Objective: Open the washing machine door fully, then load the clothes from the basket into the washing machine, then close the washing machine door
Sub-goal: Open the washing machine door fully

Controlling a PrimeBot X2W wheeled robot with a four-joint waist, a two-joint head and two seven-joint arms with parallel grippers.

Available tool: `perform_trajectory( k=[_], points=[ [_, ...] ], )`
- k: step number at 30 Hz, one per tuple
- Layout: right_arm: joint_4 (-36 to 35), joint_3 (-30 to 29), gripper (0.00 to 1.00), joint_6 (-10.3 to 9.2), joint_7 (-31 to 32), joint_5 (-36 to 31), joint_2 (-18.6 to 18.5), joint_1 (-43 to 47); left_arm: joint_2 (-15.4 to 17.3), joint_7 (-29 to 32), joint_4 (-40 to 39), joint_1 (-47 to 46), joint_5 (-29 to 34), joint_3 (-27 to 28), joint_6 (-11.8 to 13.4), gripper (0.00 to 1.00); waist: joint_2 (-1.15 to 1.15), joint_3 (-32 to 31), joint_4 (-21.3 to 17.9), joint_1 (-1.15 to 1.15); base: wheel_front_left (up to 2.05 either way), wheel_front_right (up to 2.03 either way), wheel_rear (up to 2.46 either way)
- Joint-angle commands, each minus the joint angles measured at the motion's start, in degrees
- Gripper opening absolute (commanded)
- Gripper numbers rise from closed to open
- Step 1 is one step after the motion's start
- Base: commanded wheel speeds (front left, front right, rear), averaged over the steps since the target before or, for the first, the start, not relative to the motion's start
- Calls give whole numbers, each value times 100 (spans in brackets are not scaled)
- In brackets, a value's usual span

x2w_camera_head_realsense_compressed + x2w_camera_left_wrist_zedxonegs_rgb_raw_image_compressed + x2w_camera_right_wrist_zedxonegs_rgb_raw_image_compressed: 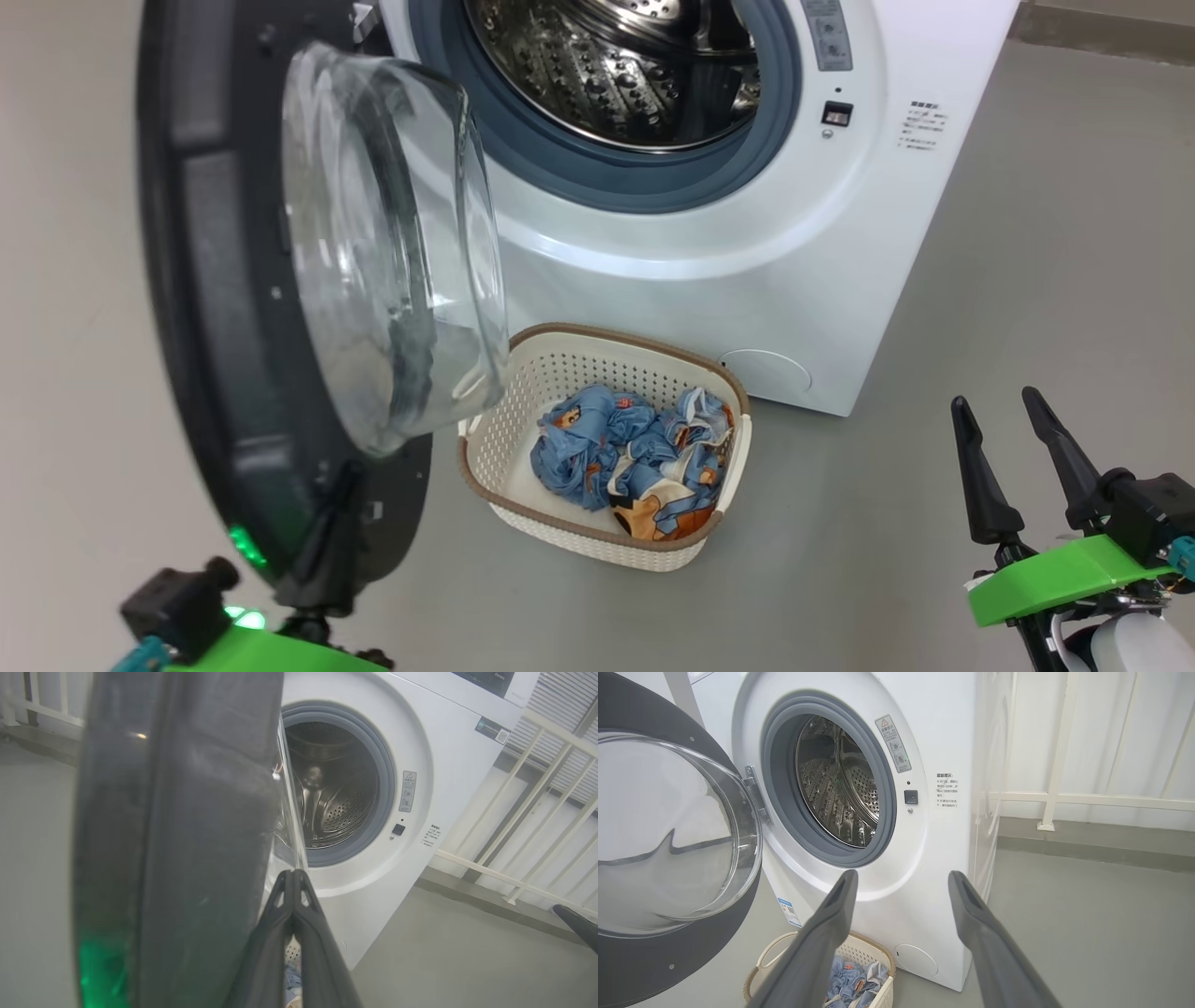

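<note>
The washing machine [840, 233] stands with its steel drum [635, 65] exposed. The washing machine door [233, 308] is swung out to the left, its glass bowl [392, 243] facing the opening. My left gripper [344, 478] is shut with nothing in it, its tips against the door's lower inner rim; in the left wrist view my left gripper [293, 873] lies beside the door's [177, 835] edge. The basket [597, 332] sits on the floor before the machine, holding the light-blue clothes [635, 457]. My right gripper [1013, 411] stands open to the basket's right, and in its own view my right gripper [902, 877] points at the machine [934, 742].
The grey floor [1027, 308] spreads to the right of the machine. A white railing [1064, 798] runs behind and beside it. The round white flap [766, 371] sits low on the machine's front, just behind the basket. The open door overhangs the basket's left end.
</note>
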Motion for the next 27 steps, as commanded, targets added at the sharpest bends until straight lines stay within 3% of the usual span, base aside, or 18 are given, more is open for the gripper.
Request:
perform_trajectory(
  k=[1, 27],
  points=[
    [-166, 94, 100, 32, -70, -54, -92, -23, 208, -35, -128, -139, -82, 361, 110, 0, 0, 24, 34, 0, 0, 0, 0],
    [-191, 71, 100, 32, -70, -109, -189, -79, 729, -181, 424, -340, -75, 1629, 452, 0, 0, 263, 130, 0, 0, 0, 0]
  ],
)
